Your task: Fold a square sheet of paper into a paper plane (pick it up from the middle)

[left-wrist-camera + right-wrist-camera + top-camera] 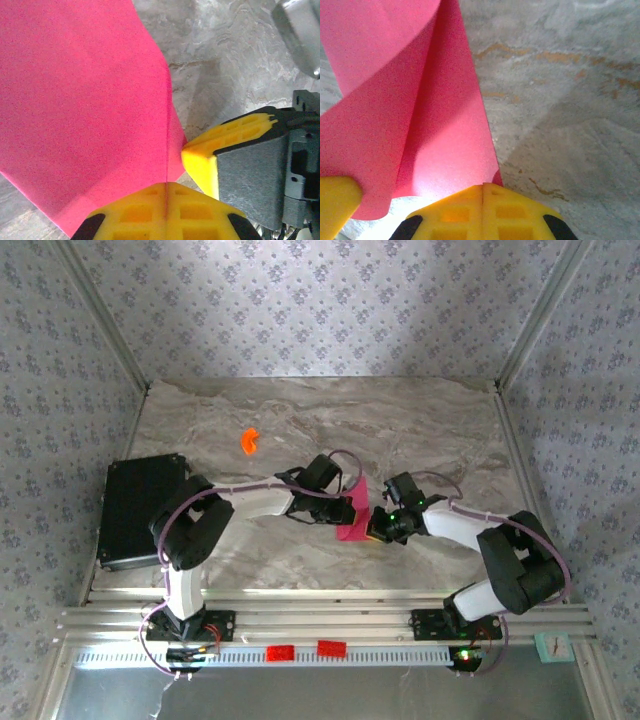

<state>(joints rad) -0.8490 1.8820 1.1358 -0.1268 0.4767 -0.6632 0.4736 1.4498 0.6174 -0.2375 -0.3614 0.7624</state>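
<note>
The square sheet of paper [352, 515] is magenta-pink and hangs folded and curled between my two grippers, just above the marble table. My left gripper [344, 504] is shut on it from the left. In the left wrist view the sheet [85, 115] spreads up and left from a sharp crease that runs into the closed yellow jaws of the left gripper [166, 184]. My right gripper [377, 526] is shut on the sheet's right side. In the right wrist view the sheet [435, 125] curls over itself, its lower corner pinched in the right gripper [483, 186].
A small orange plastic piece [249, 441] lies on the table [430, 430] at the back left. A black box [138, 510] sits at the left edge. The right gripper's yellow finger [200, 162] stands close beside the left jaws. Patterned walls enclose the table.
</note>
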